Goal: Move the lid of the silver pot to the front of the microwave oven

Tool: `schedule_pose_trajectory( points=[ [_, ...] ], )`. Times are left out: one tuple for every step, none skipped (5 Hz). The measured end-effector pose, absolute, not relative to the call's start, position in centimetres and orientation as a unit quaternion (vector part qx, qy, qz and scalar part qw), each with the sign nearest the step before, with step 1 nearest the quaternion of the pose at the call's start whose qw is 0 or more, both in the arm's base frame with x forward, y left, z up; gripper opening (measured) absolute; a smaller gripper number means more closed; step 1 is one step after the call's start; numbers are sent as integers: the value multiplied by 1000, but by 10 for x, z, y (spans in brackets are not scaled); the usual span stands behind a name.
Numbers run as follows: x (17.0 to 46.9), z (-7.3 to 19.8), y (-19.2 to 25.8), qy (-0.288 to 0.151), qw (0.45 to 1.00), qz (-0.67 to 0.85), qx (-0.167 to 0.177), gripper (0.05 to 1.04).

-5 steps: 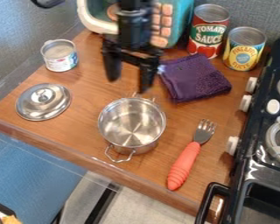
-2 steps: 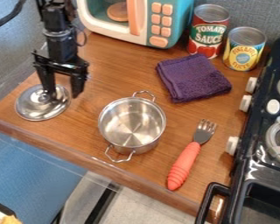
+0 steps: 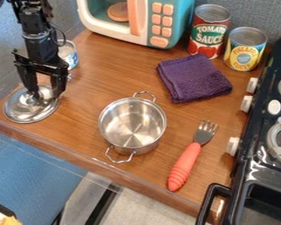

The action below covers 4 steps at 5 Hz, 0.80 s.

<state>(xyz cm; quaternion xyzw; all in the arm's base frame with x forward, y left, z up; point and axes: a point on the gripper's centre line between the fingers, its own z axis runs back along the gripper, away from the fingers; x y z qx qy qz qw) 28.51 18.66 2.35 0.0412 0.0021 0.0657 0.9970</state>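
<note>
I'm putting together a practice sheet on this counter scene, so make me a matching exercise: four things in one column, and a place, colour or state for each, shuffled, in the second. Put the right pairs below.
Column 1
1. Fork
2. Pot lid
3. Cloth
4. Silver pot

Column 2
A. Purple and folded
B. Standing uncovered, with a wire handle on each of two opposite sides
C. Directly beneath the gripper
D. Fitted with an orange-red handle

Right pairs
1-D, 2-C, 3-A, 4-B
</note>
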Motion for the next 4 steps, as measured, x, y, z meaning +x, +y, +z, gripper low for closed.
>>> schedule_pose_trajectory(
  points=[
    [279, 26, 180, -4, 998, 49, 34, 1001],
    [270, 29, 179, -15, 999, 39, 29, 1000],
    [265, 37, 182, -31, 998, 32, 39, 1001],
    [261, 46, 183, -47, 998, 31, 42, 1000]
  ],
)
